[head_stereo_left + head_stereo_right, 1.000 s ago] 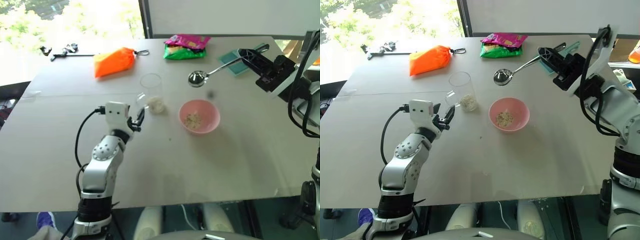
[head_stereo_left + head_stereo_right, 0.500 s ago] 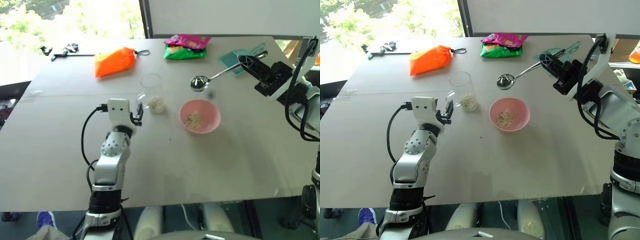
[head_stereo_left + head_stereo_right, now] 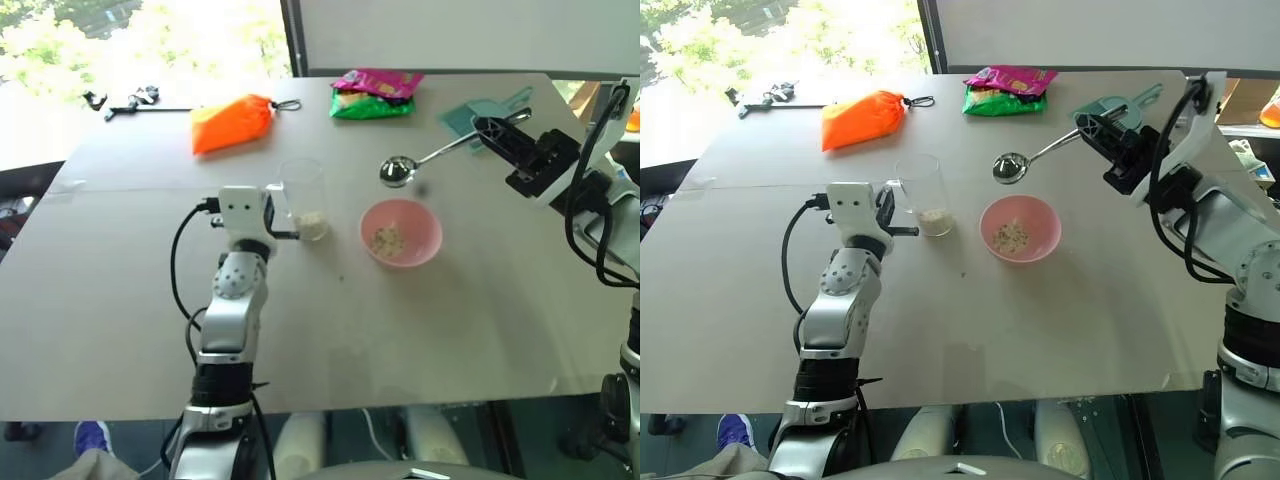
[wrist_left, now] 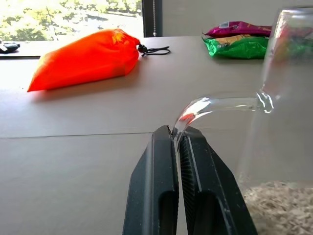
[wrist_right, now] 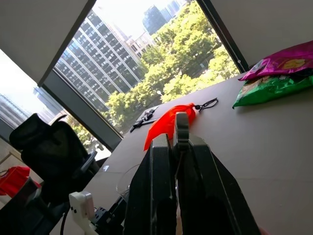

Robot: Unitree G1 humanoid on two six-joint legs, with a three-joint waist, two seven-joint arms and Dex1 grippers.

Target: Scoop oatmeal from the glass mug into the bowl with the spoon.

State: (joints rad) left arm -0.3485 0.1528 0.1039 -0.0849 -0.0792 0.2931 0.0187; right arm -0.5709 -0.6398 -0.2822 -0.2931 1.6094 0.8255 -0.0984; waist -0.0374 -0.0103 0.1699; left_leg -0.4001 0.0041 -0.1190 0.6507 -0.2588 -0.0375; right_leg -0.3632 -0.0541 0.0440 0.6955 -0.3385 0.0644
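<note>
Left fingers [image 4: 177, 147] clamp the glass mug [image 3: 304, 197] handle; right fingers [image 5: 175, 147] grip the spoon [image 3: 420, 161] above the counter [image 3: 450, 320].

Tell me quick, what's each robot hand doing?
Left end effector: shut on the glass mug's handle.
Right end effector: shut on the spoon.

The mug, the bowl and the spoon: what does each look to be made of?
The glass mug: clear, colourless glass, with the table and the oatmeal showing through its thin wall and the handle glinting. The bowl: probably plastic, an even, smooth, opaque pink with a soft sheen. The spoon: polished metal by its look, silver with a mirror-bright head.
</note>
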